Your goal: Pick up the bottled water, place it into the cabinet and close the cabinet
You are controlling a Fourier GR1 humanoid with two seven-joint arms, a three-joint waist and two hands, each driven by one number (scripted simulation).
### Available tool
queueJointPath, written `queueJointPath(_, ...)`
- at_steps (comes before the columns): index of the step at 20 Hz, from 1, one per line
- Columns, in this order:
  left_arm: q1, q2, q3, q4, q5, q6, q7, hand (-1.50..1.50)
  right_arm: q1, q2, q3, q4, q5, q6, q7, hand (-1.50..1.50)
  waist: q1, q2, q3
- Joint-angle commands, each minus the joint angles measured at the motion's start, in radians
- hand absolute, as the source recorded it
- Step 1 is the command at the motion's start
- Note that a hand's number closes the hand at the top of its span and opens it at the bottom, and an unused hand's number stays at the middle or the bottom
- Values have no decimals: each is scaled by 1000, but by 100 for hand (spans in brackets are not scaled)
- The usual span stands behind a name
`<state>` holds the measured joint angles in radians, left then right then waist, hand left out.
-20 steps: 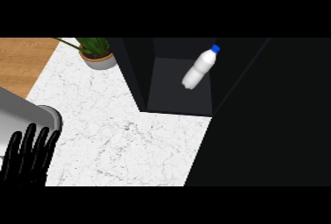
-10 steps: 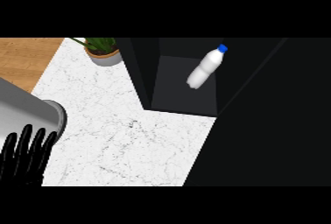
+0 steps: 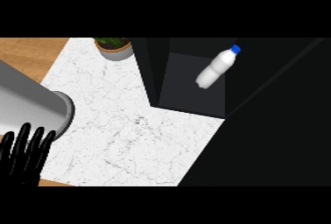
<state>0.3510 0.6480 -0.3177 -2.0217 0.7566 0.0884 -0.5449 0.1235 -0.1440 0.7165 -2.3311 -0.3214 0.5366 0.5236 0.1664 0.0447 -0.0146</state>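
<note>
Vs 0.5 s ago: grey cylinder at left fills more of view; bottle (image 3: 217,69) same spot, lying tilted inside cabinet (image 3: 191,89). L robot hand (image 3: 26,155) spread, holding nothing, well left of cabinet, at bench (image 3: 129,122) edge. Plant (image 3: 115,47) just left of cabinet.

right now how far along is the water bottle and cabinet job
Done: the bottled water lies inside the cabinet, with no hand on it. In hand: nothing; the left hand is open at the lower left edge, and the right hand is out of view. Left: closing the cabinet, whose inside shows open.
</note>
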Motion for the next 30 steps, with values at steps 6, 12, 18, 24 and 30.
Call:
queueJointPath(6, 33, 8, 24, 1, 7, -6, -11, -150, 1, 137, -148, 104, -14, -268, -45, 150, -50, -9, 4)
queueJointPath(12, 50, 9, 26, 5, 18, -25, -14, -150, -11, 138, -230, 151, -26, -342, -90, 150, -51, -3, 5)
queueJointPath(18, 30, 7, 39, -1, 28, -34, -16, -150, -128, 140, -323, 270, -62, -438, -126, 150, -32, -6, 6)
queueJointPath(24, 15, 5, 27, 21, 33, -51, 0, -150, -458, 143, -404, 548, -85, -637, -140, 150, -24, -7, 10)
queueJointPath(30, 33, 13, 36, 46, 35, -83, -6, -150, -801, 144, -484, 877, -155, -764, -174, 150, -25, -16, 12)
